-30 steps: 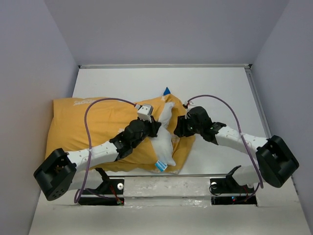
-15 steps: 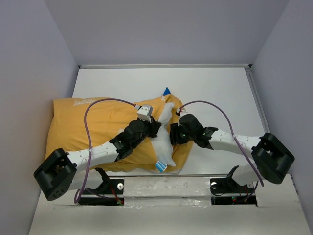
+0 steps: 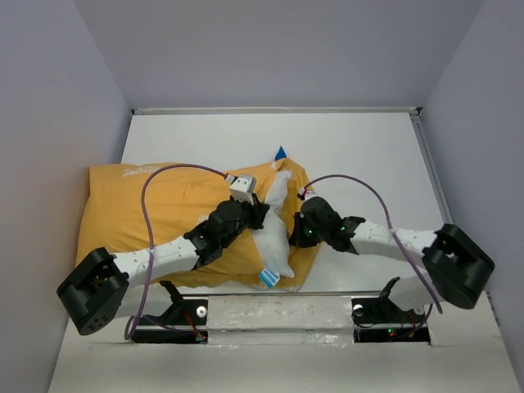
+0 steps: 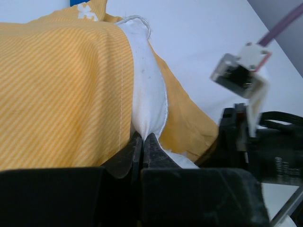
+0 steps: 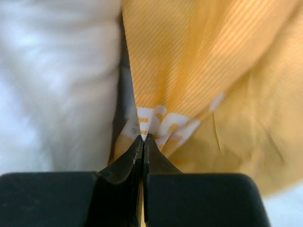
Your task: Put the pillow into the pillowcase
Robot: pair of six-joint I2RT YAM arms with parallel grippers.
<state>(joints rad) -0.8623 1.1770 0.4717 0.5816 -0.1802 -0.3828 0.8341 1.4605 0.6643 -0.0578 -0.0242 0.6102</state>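
Note:
The mustard-yellow pillowcase [image 3: 155,213] lies across the left and middle of the table, bulging with the pillow inside. The white pillow [image 3: 277,233] sticks out of its right-hand opening, and a blue-and-white tag [image 3: 268,278] shows at the near end. My left gripper [image 3: 260,214] is shut, pinching the pillow's seamed edge [image 4: 147,94] beside the yellow cloth [image 4: 61,85]. My right gripper [image 3: 295,232] is shut on the printed hem of the pillowcase [image 5: 156,120], with the pillow [image 5: 57,71] just to its left.
A blue corner of the pillowcase [image 3: 280,152] peeks out at the back. White tabletop [image 3: 368,155] stretches to the back and right, bounded by a rail [image 3: 270,110] and grey walls. The right arm's wrist [image 4: 255,142] is close beside my left fingers.
My right gripper moved toward the near side and down to the pillowcase opening and closed on its hem. The left gripper kept its grip on the pillow and stayed put.

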